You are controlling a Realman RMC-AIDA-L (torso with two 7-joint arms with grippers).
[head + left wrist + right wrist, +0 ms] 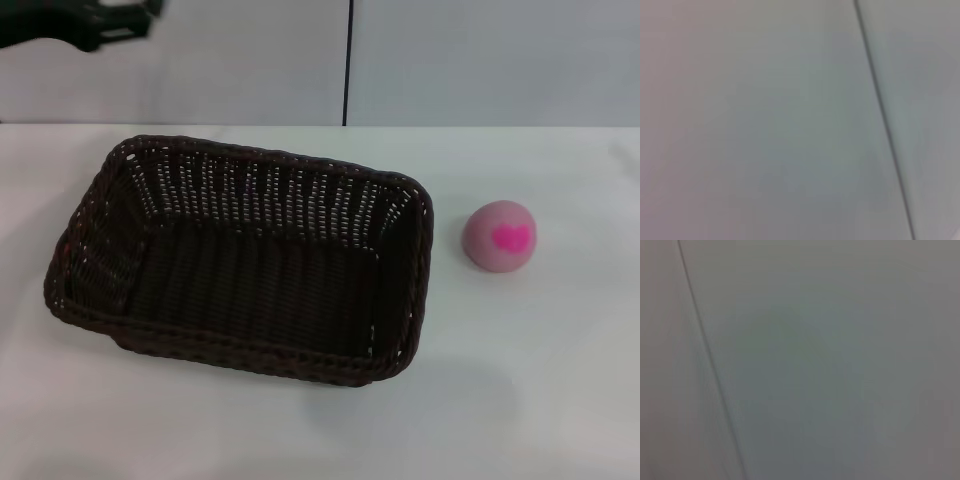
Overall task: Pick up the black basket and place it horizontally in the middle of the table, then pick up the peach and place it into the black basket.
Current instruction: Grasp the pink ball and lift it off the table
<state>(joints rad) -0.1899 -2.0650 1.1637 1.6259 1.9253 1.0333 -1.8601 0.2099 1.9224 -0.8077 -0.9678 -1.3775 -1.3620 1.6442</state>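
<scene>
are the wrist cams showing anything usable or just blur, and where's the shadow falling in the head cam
Left wrist view: only a soft pale surface crossed by one dark seam, no objects. Right wrist view: the same, a blurred grey-white surface with one thin dark line. Head view: usable; the black basket and the peach read clearly on the table, with a faint shadow under the basket's near edge; the left hand at the top corner is dark and smeared.

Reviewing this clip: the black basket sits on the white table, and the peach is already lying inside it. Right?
Not quite. In the head view the peach lies on the table, to the right of the black basket and apart from it; the basket is empty. The rest holds.
</scene>
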